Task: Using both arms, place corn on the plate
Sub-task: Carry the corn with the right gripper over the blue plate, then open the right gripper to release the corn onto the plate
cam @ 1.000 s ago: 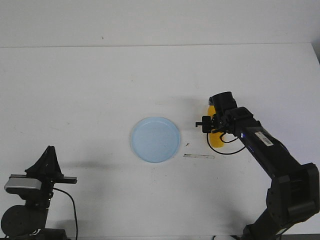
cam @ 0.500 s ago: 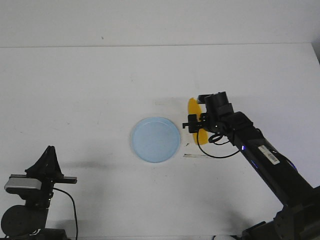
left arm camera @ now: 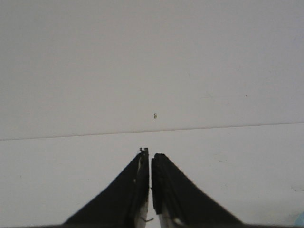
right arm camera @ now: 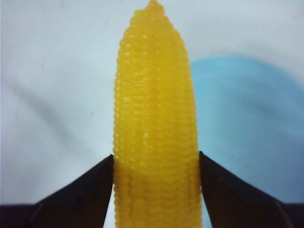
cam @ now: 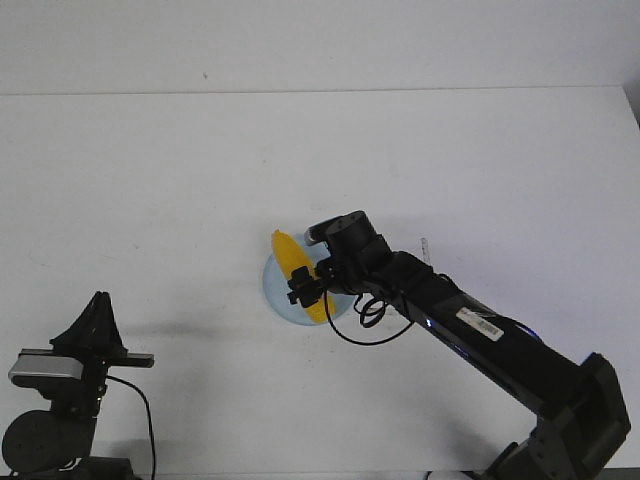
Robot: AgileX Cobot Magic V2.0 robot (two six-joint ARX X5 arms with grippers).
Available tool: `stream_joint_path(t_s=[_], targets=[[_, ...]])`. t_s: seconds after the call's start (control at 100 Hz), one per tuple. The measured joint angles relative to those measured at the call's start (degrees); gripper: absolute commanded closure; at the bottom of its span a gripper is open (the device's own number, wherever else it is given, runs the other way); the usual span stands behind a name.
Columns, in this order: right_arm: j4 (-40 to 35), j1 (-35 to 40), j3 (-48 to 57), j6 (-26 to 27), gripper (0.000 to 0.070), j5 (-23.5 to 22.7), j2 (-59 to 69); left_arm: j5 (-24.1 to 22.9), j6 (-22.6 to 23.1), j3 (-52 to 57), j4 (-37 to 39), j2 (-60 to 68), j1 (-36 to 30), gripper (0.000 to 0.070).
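Note:
My right gripper (cam: 312,286) is shut on the yellow corn (cam: 296,270) and holds it over the left part of the pale blue plate (cam: 274,285), its pointed end toward the far left. In the right wrist view the corn (right arm camera: 154,118) fills the middle between both black fingers (right arm camera: 85,190), with the plate (right arm camera: 247,133) behind it at one side. My left gripper (cam: 98,320) rests at the front left of the table, far from the plate. In the left wrist view its jaws (left arm camera: 150,159) are closed together on nothing.
The white table (cam: 150,180) runs to a back edge against a white wall. A small light strip (cam: 424,246) lies on the table just right of my right arm. A sliver of the plate's rim (left arm camera: 300,219) shows in the left wrist view.
My right arm has carried the corn leftward from the table right of the plate to over the plate's left part. The left arm has not moved.

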Motion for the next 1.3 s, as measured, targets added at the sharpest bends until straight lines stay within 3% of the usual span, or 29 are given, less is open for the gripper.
stream_joint_path(t_s=[0.52, 0.73, 0.91, 1.3], targets=[[1.62, -0.52, 0.0, 0.72, 0.0361, 0.79, 7.87, 0.0, -0.02, 0.0, 0.0, 0.0, 0.0, 0.0698], [1.7, -0.46, 0.0, 0.72, 0.0346, 3.58, 7.89, 0.0, -0.02, 0.0, 0.0, 0.0, 0.0, 0.0698], [1.73, -0.48, 0.0, 0.74, 0.0224, 3.63, 7.89, 0.0, -0.02, 0.0, 0.0, 0.0, 0.0, 0.0698], [1.97, -1.2, 0.0, 1.05, 0.0224, 3.67, 5.01, 0.0, -0.02, 0.0, 0.0, 0.0, 0.0, 0.0698]])
